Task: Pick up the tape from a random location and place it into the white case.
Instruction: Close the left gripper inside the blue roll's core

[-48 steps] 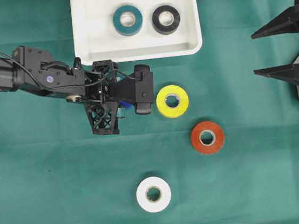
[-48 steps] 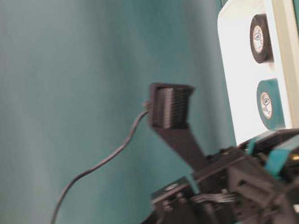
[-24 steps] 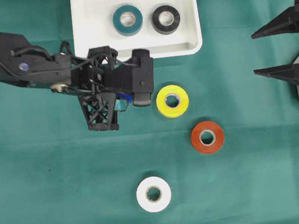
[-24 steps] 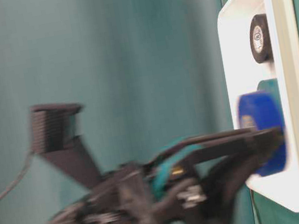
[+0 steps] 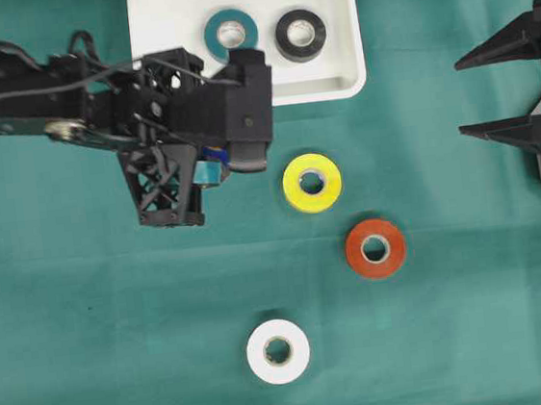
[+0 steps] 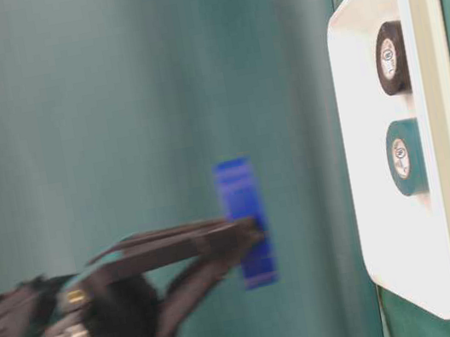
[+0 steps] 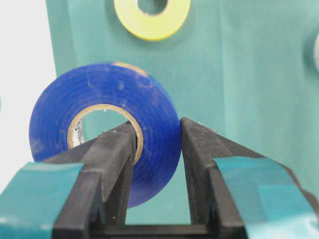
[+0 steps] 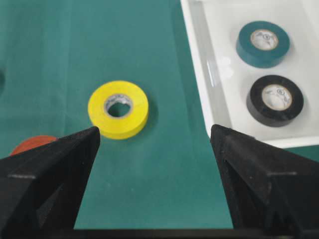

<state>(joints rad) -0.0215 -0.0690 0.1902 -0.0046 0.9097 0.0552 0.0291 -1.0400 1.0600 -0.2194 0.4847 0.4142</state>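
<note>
Overhead view: the left arm reaches in from the left edge, and its fingers (image 5: 211, 167) sit under the wrist camera housing, just below the near edge of the white case (image 5: 166, 88). Only a sliver of the blue tape (image 5: 215, 156) shows between them. Past the fingers, inside the case, lie a teal tape (image 5: 230, 33), partly covered by the arm, and a black tape (image 5: 300, 35). To the right of the fingers on the green counter (image 5: 91, 337) lies a yellow tape (image 5: 312, 183); a red tape (image 5: 375, 248) lies farther right and lower, and a white tape (image 5: 277, 351) lies well below them. The right arm's fingers (image 5: 515, 85) stand spread wide at the right edge, holding nothing.

Table-level view: the picture is turned on its side and blurred by motion. The left fingers (image 6: 249, 232) carry the blue tape (image 6: 244, 221) upright at their tips, clear of the counter and apart from the white case (image 6: 445, 140), where the teal tape (image 6: 404, 157) and black tape (image 6: 391, 58) rest.

Left wrist view: the two fingers (image 7: 157, 149) pinch the wall of the blue tape (image 7: 94, 94), one pad inside its core and one outside. The yellow tape (image 7: 152, 17) lies beyond the tips.

Right wrist view: the fingers (image 8: 154, 149) stand wide apart and empty. Between them lies the yellow tape (image 8: 118, 109); the red tape (image 8: 30, 143) peeks beside the left finger; the white case (image 8: 209, 99) with teal tape (image 8: 262, 44) and black tape (image 8: 274, 99) lies ahead on the right.
</note>
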